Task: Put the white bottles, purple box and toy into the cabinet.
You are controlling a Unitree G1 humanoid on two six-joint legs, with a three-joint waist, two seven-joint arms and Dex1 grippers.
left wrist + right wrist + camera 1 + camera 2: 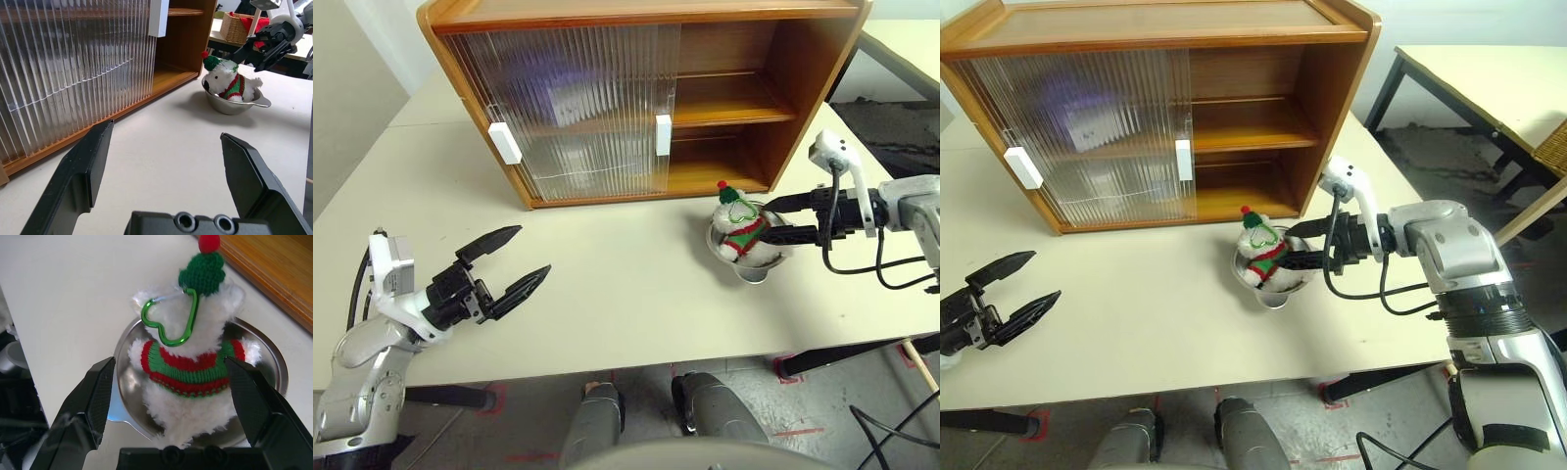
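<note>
The toy (188,367) sits in a metal bowl (751,268) on the table (626,294), near the cabinet (636,98). The right claw (168,387) is wide open, one finger on each side of it. The left claw (514,264) is open, far away.

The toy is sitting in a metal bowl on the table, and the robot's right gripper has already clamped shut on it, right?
Not quite. The toy does sit in the metal bowl on the table, but the right gripper hasn't clamped shut. The right wrist view shows its fingers open, one on each side of the toy with gaps between.
</note>
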